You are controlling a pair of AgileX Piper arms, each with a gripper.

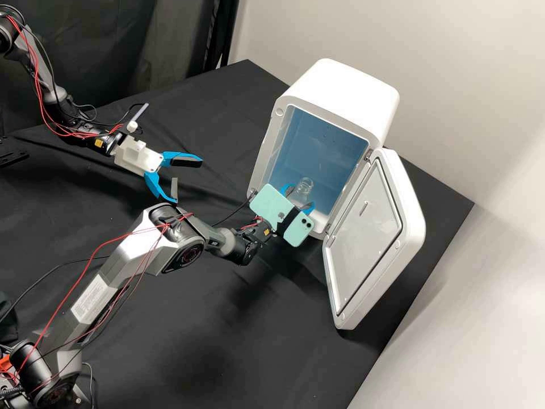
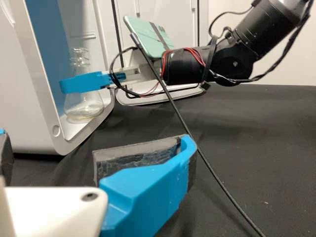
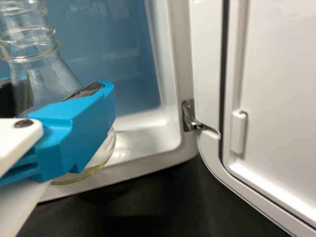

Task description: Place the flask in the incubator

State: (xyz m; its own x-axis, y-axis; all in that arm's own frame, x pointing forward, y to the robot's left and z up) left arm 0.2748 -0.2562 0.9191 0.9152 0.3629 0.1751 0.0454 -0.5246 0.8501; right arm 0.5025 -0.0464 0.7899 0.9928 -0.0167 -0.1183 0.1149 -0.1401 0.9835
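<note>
A clear glass flask (image 1: 305, 186) is held upright above the floor of the white incubator (image 1: 340, 91), just inside its open front. My right gripper (image 3: 54, 91) is shut on the flask (image 3: 29, 59), one blue finger (image 3: 74, 128) pressed against its cone; the other finger is mostly hidden. In the left wrist view that blue finger (image 2: 86, 81) crosses the flask (image 2: 83, 106) inside the blue-lined chamber. My left gripper (image 1: 183, 179) hangs open above the bench, well short of the incubator, with nothing between its fingers.
The incubator door (image 1: 369, 238) stands swung wide open to the right on its hinge (image 3: 195, 123). A mint-green phone (image 1: 281, 213) is strapped on the right wrist. Red and black cables (image 1: 113, 261) run along both arms. Black cloth (image 1: 227, 329) covers the bench.
</note>
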